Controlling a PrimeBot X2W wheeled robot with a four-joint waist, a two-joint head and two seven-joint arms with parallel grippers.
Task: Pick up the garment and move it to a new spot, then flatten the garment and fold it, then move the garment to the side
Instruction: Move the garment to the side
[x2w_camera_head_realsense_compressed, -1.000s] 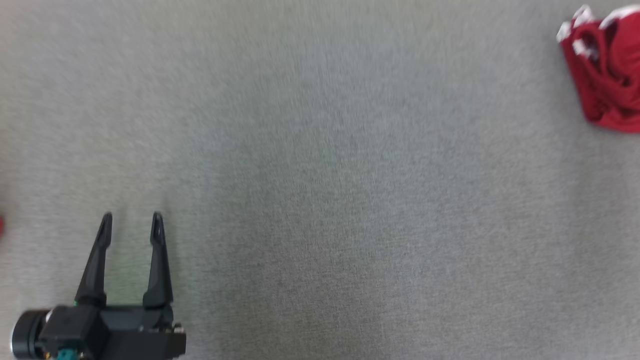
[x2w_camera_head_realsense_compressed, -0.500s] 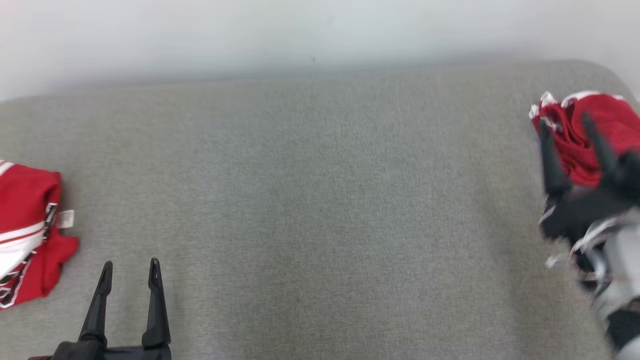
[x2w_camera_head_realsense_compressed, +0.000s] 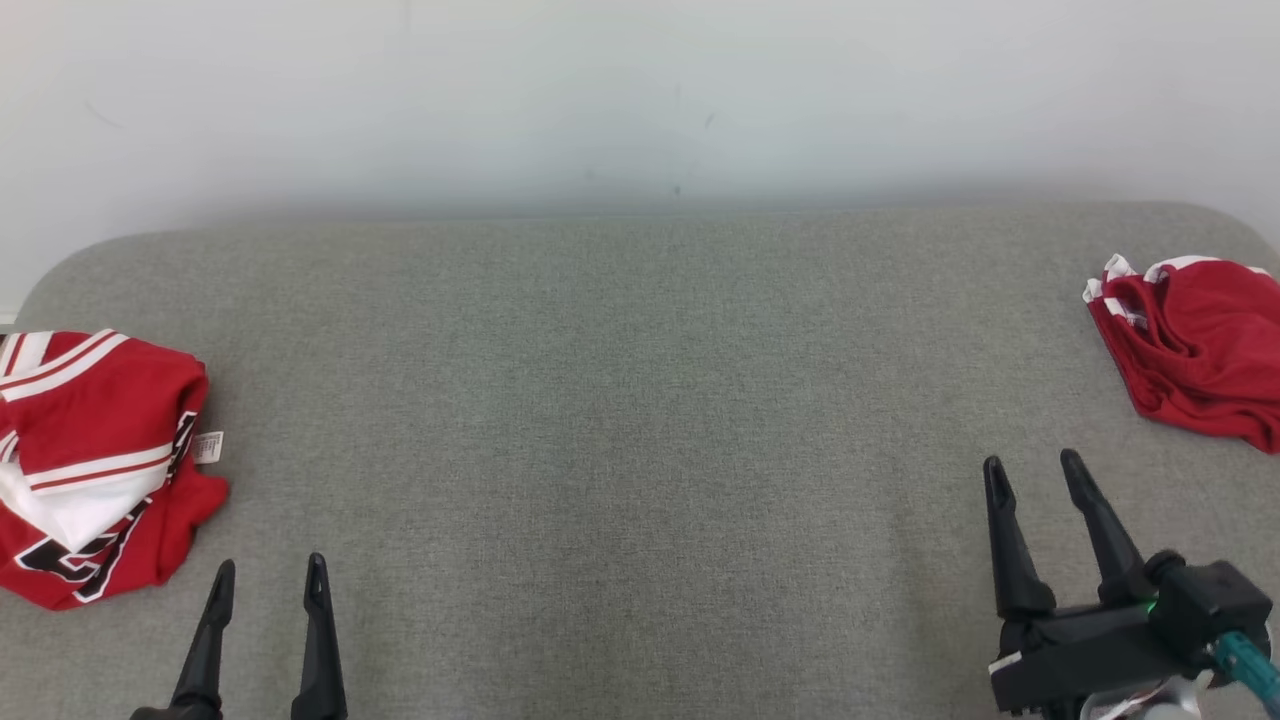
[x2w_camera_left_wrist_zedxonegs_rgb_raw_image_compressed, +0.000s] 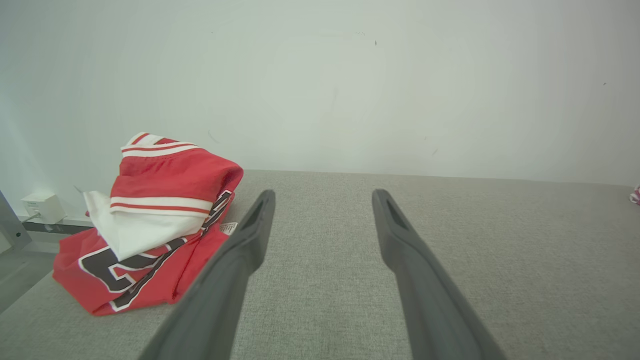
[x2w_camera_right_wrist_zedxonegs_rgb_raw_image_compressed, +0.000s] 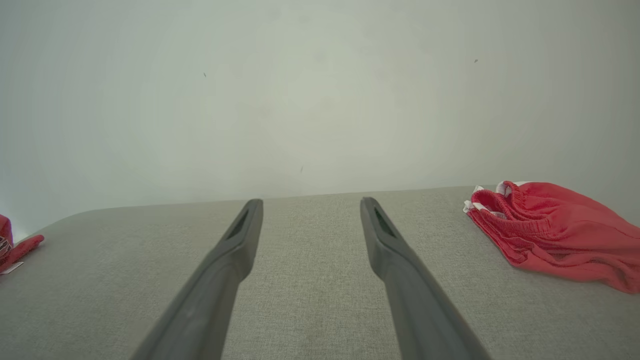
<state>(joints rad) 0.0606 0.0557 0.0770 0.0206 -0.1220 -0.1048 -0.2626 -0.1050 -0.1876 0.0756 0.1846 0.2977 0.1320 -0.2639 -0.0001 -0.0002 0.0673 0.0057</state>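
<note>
At about three o'clock on the grey fabric-covered desk (x2w_camera_head_realsense_compressed: 640, 400), seen from the head, the crumpled red garment (x2w_camera_head_realsense_compressed: 1195, 350) lies in a loose heap with white trim showing at its upper edge, close to the desk's right end. Across at nine o'clock lies a folded red jersey (x2w_camera_head_realsense_compressed: 90, 460) with white stripes and black lettering, a small white label (x2w_camera_head_realsense_compressed: 207, 447) sticking out at its right side. At seven o'clock the left end effector (x2w_camera_head_realsense_compressed: 269, 562) points up the view with its two dark fingers spread wide and nothing between them, just beside the jersey but apart from it. At five o'clock the right end effector (x2w_camera_head_realsense_compressed: 1031, 459) is likewise spread wide and empty, near the crumpled garment without touching it. A pale wall (x2w_camera_head_realsense_compressed: 640, 100) rises behind the desk at twelve o'clock.
</note>
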